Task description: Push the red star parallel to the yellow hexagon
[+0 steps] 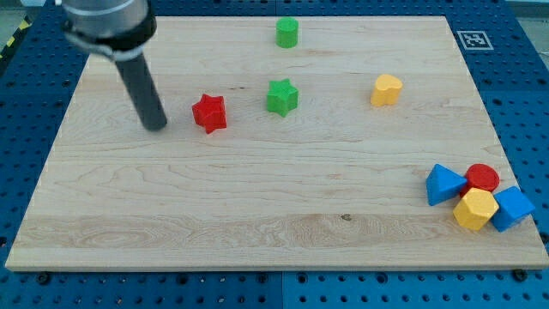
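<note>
Camera view, one moment: a pale wooden board [257,215] with fine lengthwise grain lies on a blue perforated table [26,103], and nothing on it serves as a container; every block sits loose on the bare wood.

At the upper left of the frame the arm's dark, smooth rod slants down from a grey housing, and its tip [157,129] rests on the board just left of the red star [209,112], a narrow strip of wood showing between them. The rod has no jaws and holds nothing.

The red star, a chunky faceted piece, sits left of centre in the upper half of the frame. To its right, near the middle, is a green star [281,96] of like build, and above that, close to the board's top edge, a green block [287,33] whose exact shape is hard to make out. Further right lies a yellow block [386,89] with a rounded top and pointed base.

The yellow hexagon [474,209] is at the lower right of the frame, packed into a tight cluster with a red cylinder [483,177] above it, a blue block [445,184] on its left and another blue block [514,207] on its right.
</note>
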Robot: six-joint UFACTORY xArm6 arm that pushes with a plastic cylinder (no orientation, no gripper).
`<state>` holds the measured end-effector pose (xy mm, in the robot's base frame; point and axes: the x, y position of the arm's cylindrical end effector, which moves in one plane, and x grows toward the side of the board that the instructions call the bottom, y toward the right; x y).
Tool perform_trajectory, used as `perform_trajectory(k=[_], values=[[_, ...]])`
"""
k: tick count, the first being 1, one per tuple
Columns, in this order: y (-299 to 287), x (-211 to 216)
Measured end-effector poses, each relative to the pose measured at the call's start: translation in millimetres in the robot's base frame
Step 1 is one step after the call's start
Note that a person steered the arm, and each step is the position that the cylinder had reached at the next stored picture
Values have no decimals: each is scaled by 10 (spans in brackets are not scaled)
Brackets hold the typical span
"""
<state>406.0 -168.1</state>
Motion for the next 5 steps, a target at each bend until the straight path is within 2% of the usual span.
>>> perform_trajectory(k=[1,2,5], values=[[128,-183],[287,-171],[1598,680]])
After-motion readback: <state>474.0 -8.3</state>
